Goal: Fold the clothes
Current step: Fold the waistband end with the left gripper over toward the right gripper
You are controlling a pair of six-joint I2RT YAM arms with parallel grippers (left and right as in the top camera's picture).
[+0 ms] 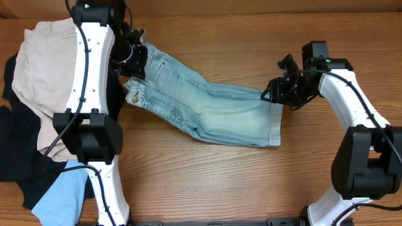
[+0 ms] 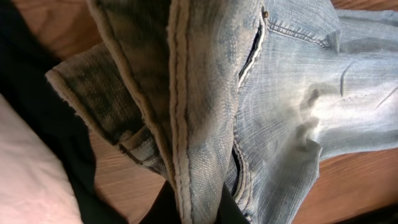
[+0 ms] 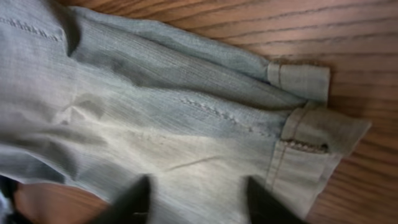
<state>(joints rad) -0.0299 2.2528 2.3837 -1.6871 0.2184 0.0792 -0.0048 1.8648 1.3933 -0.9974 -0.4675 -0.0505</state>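
Where the denim shorts (image 1: 207, 110) are: stretched across the counter (image 1: 220, 182), between the two arms, with the waistband lifted off it toward the left arm and the hemmed cuffs toward the right arm.
Left pincer (image 1: 135, 58): closed on the waistband, which is seen bunched and folded over in the left wrist view.
Right pincer (image 1: 270, 94): placed at the far edge of the leg, near the cuff; its fingers (image 3: 134, 199) are held apart, with denim lying flat between them and no fold pinched.
Pile beside the left arm: beige shorts (image 1: 44, 63) are laid on top, a black garment (image 1: 16, 157) is spread beneath, and a sky-blue garment (image 1: 59, 198) is seen at the near edge.
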